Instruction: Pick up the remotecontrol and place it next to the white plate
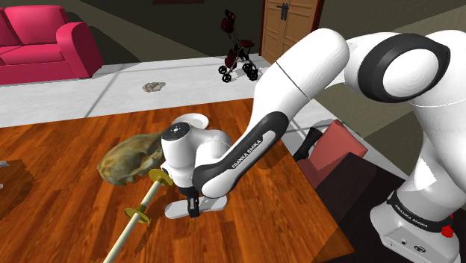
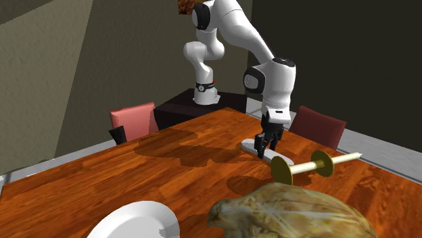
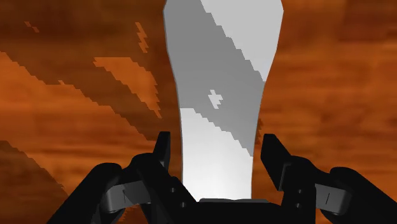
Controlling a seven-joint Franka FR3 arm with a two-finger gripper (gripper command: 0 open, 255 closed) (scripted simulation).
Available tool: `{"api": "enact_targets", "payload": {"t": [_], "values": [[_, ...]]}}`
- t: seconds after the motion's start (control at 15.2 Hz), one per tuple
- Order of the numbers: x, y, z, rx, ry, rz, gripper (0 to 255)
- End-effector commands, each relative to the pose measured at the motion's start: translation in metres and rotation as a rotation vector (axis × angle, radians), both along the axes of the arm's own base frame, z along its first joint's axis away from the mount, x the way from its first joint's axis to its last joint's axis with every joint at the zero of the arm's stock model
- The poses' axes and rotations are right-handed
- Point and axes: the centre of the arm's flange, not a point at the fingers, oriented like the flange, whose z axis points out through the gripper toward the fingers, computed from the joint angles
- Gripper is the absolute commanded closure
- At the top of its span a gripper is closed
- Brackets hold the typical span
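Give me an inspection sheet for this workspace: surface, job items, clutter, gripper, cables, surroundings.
Surface: glossy brown wooden table.
Job's things: pale remote control lying flat on the table; white plate well apart from it.
Clutter: brownish lumpy object; rod with two yellow discs beside the remote control.
Gripper: gripper open, straddling the remote control without touching it.
Cables: nothing seen.
Surroundings: pink sofa, pink chair, dark red chair, wheeled walker.
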Motion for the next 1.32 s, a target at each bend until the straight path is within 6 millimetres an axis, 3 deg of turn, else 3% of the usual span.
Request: {"api": "enact_targets", "payload": {"t": [0.0,1.12,1.25], "values": [[0.0,-0.003,0.002,-0.003,0.003,-0.002,255],[0.0,-0.003,0.089,-0.003,0.003,-0.002,255],[0.014,-0.025,0.089,-0.003,0.003,-0.002,255]]}}
